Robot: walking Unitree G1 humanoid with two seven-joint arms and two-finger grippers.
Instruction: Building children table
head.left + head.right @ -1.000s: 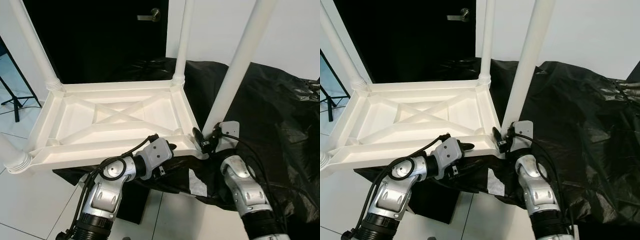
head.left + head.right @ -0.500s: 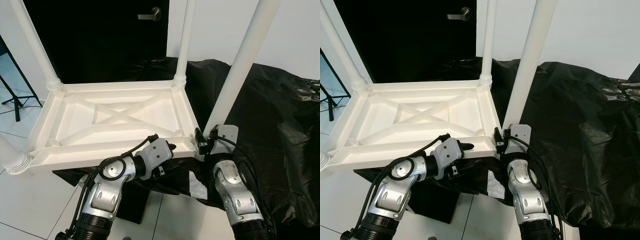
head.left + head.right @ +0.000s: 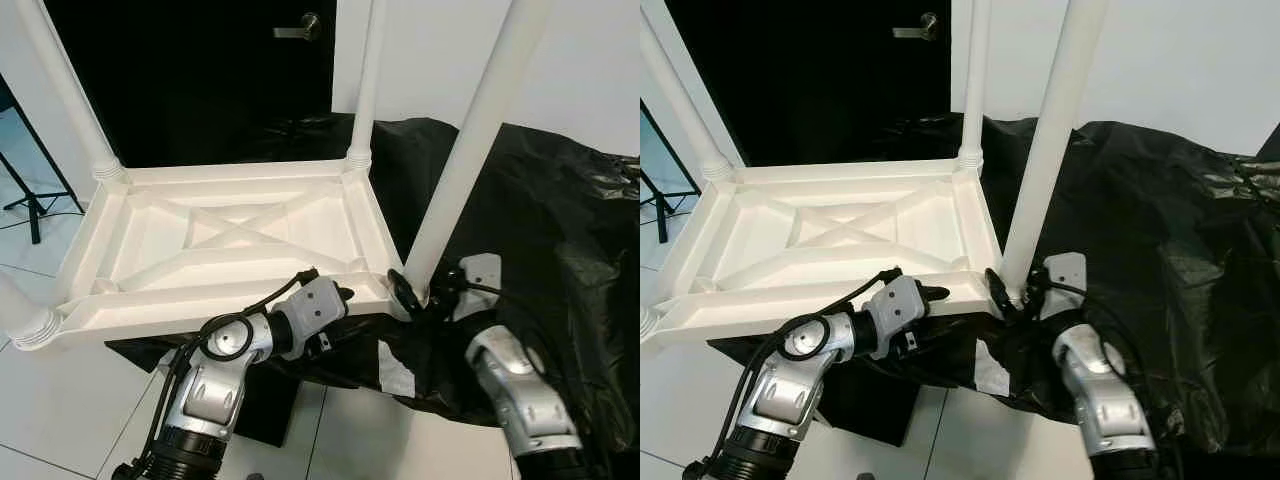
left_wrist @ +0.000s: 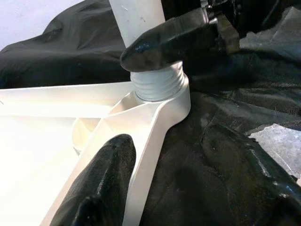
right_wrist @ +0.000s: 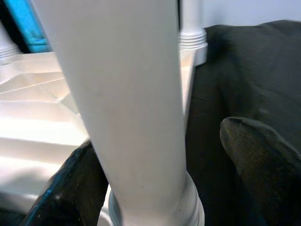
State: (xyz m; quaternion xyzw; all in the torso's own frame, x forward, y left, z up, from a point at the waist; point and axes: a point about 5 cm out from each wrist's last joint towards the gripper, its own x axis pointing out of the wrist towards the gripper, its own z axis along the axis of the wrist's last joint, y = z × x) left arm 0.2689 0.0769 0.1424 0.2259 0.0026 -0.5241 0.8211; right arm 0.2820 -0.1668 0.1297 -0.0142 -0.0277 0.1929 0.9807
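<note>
A white children's table lies upside down, its near rim point(image 3: 200, 300) facing me and its legs pointing up. The near-right leg point(image 3: 470, 150) stands in a ribbed collar point(image 4: 157, 84) at the corner. My left gripper point(image 3: 340, 298) is open at that near rim, close to the corner; one finger point(image 4: 101, 183) rests against the rim's inner side, the other point(image 4: 249, 179) lies over the black sheet. My right gripper point(image 3: 425, 290) is open around the leg's foot just above the collar. One finger point(image 5: 77, 188) touches the leg, the other point(image 5: 263, 165) stands clear of it.
A crinkled black plastic sheet point(image 3: 560, 220) covers the ground to the right and under the table. A black door with a lever handle point(image 3: 300, 28) stands behind, a tripod's legs point(image 3: 30, 200) at far left. White tiled floor point(image 3: 60, 400) lies at near left.
My right forearm has swung out to the right, and its fingers stay at the foot of the near-right leg. The left gripper and the table have held still.
</note>
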